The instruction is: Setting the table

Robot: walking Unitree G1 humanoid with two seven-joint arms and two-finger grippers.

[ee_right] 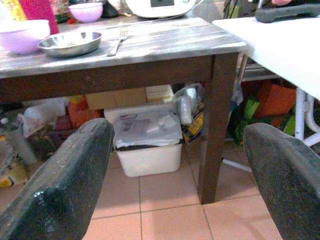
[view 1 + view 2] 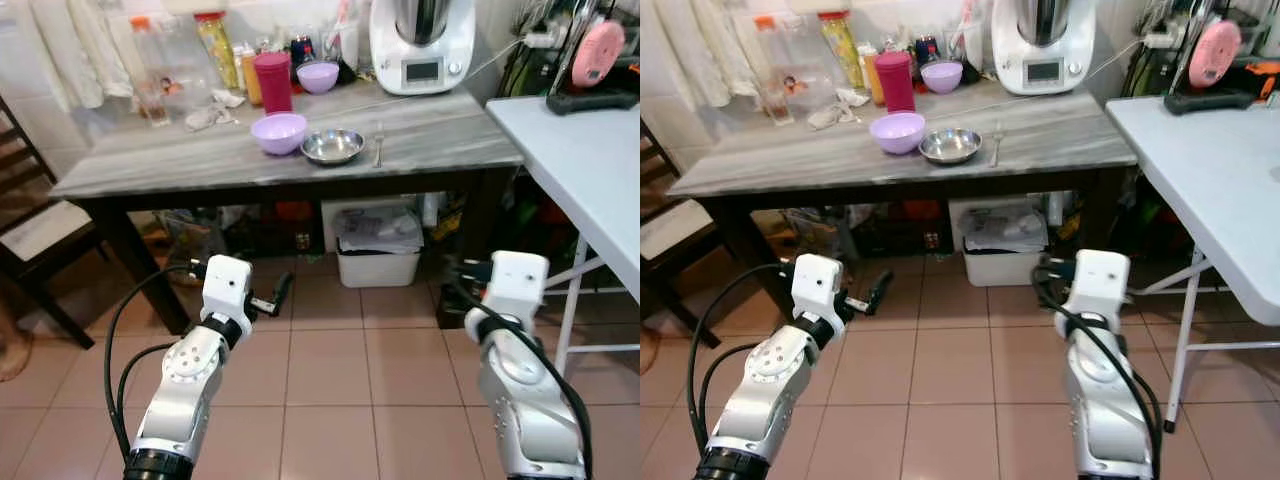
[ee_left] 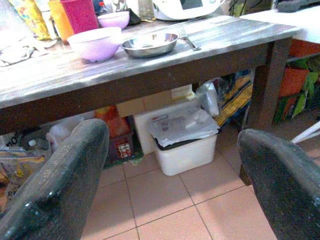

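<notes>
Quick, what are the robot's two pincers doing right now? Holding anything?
Left pincer: open, holding nothing, just above table height, in front of the table.
Right pincer: open, holding nothing, also just above table height, before the table.

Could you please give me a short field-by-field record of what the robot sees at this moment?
surface: grey wooden table
front row: lilac bowl, steel bowl and fork, side by side
behind: second lilac bowl, magenta cup, white kitchen machine
under table: white bin
left gripper: open, just above table height, before the table
right gripper: open, likewise just above table height, holding nothing
</notes>
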